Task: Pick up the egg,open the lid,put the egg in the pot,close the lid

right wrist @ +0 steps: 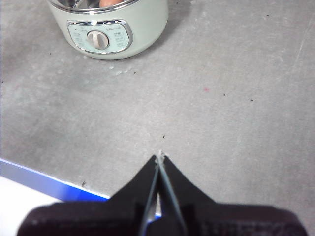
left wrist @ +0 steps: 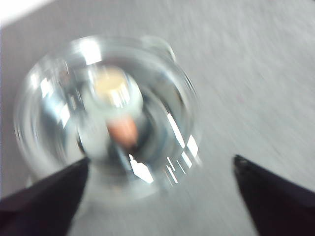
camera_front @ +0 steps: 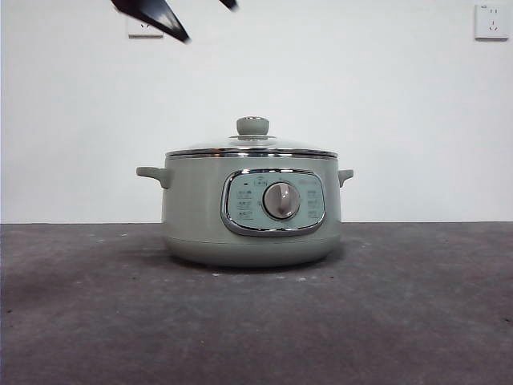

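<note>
The sage-green pot (camera_front: pixel 252 216) stands mid-table with its glass lid (camera_front: pixel 252 150) closed on it. In the blurred left wrist view I look down on the lid (left wrist: pixel 162 98) and its green knob (left wrist: pixel 112 91); the orange-brown egg (left wrist: pixel 123 132) shows through the glass, inside the pot. My left gripper (left wrist: pixel 162 167) is open and empty above the lid; its black tips (camera_front: pixel 172 28) show at the top of the front view. My right gripper (right wrist: pixel 158 158) is shut and empty over bare table, well in front of the pot (right wrist: pixel 118 29).
The table top (camera_front: pixel 401 305) is dark grey. Its blue-taped front edge (right wrist: pixel 44 179) lies close to my right gripper. A white wall with two sockets (camera_front: pixel 490 22) stands behind the pot.
</note>
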{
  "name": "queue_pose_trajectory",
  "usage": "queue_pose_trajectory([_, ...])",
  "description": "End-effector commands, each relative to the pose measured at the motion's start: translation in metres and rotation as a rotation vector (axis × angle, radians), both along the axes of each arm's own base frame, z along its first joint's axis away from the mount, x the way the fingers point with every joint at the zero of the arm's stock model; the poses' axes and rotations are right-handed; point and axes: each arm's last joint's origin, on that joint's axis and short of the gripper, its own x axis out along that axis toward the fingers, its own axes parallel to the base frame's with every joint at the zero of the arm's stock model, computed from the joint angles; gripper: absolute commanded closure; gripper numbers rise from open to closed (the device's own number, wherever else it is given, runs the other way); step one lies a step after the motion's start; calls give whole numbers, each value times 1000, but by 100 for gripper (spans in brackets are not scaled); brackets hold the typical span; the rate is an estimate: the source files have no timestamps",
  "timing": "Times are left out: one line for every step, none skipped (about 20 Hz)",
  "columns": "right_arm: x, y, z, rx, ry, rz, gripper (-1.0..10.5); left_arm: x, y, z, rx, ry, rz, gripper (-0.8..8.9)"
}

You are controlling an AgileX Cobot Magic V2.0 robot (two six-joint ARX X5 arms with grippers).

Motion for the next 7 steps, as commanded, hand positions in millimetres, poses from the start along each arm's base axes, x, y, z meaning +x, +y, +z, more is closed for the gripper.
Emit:
queue_pose_trajectory([-1,-1,-4,-16,25,-5,959,-27,11,11,5,64,8,837])
queue_pose_trajectory([-1,-1,-4,-16,24,-6,959,-37,14,15,10,72,2,820])
queue_pose_trajectory([-1,-1,-4,-15,25,-6,958,-48,18,21,13,77,-2,820])
queue_pose_trajectory([-1,-1,-4,-10,27,-11,958,-56,21,25,13,77,-5,820])
queue_pose_trajectory([-1,-1,-4,-10,27,-11,958,-65,25,29,3,82,5,819])
queue_pose_trajectory([-1,-1,-4,-10,26,-11,958,-71,29,32,-4,89,16,818])
queue_pose_trajectory([-1,-1,-4,-10,26,-11,958,-79,33,36,-13,99,28,817])
